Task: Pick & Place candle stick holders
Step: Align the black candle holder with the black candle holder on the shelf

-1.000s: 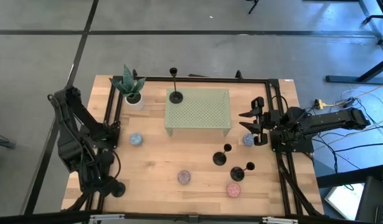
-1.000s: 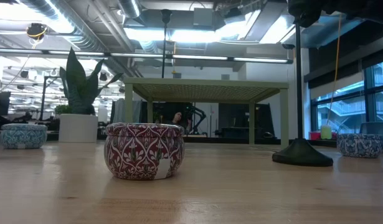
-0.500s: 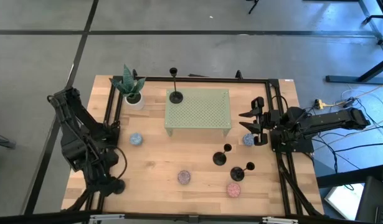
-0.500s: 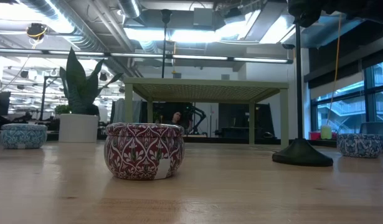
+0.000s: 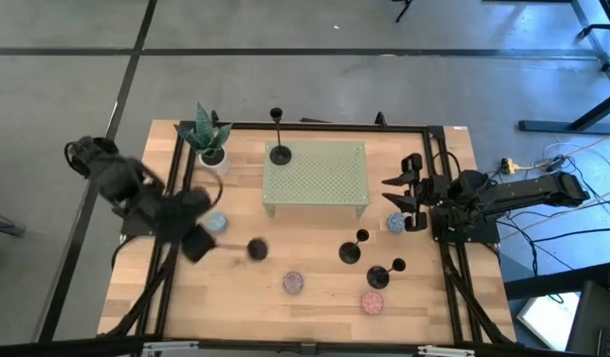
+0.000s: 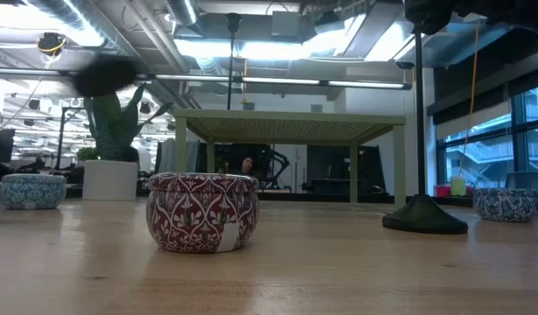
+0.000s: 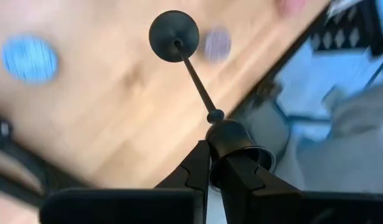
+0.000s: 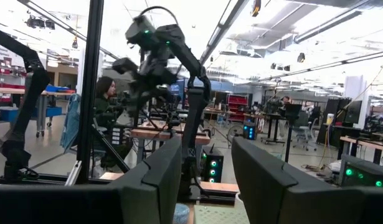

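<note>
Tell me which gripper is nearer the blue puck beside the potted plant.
Left. The left gripper, shut on a candle stick holder, hovers right beside the blue puck; the right gripper waits across the table by its right edge.

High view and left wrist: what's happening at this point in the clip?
The left gripper is shut on a candle stick holder, carrying it over the table's left side. One holder stands on the green rack; two more stand on the wood. The right gripper waits at the right edge, jaws apart, holding nothing.
</note>
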